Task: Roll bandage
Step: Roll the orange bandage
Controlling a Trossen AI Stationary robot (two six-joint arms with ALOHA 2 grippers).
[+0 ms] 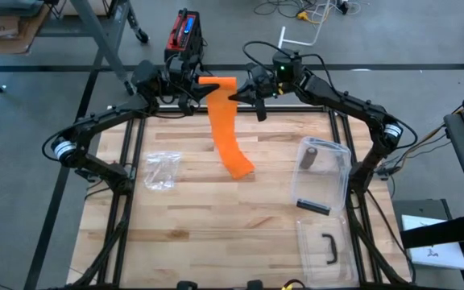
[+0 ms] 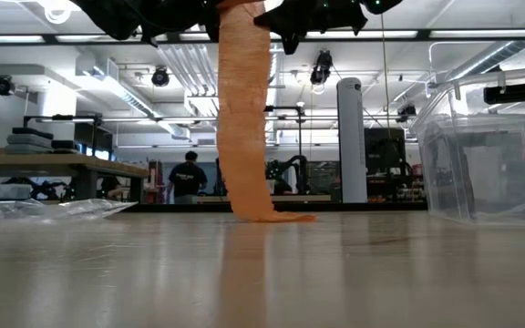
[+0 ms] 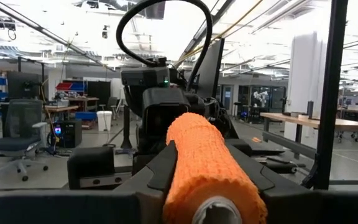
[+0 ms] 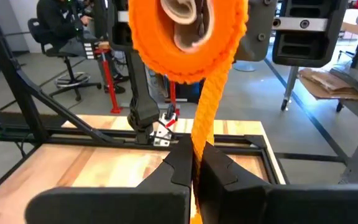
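Observation:
An orange bandage is partly wound into a roll (image 1: 216,81) that is held high above the table's far middle. Its loose strip (image 1: 225,133) hangs down from the roll, and the strip's lower end (image 2: 272,217) lies on the wooden table (image 1: 216,234). My left gripper (image 1: 193,87) is shut on the roll, coming from the left. My right gripper (image 1: 242,96) is shut on the strip just below the roll, coming from the right. The roll also shows in the left wrist view (image 3: 207,168) and the right wrist view (image 4: 188,31). My left gripper pinches the roll's round sides (image 3: 185,155) between its two fingers (image 3: 160,171). The fingers come level from the table's left and lie along the roll. The roll is lifted clear, lying level. My right gripper pinches the strip's two flat faces (image 4: 201,134) between its fingers (image 4: 179,165), just below the roll, coming level from the table's right. The strip hangs down below the fingers, with its lower end on the table.
A clear plastic bag (image 1: 159,170) lies on the table's left part. A clear plastic box (image 1: 322,173) with dark items stands at the right, its lid (image 1: 325,246) nearer the front. A red and black device (image 1: 185,32) sits beyond the far edge.

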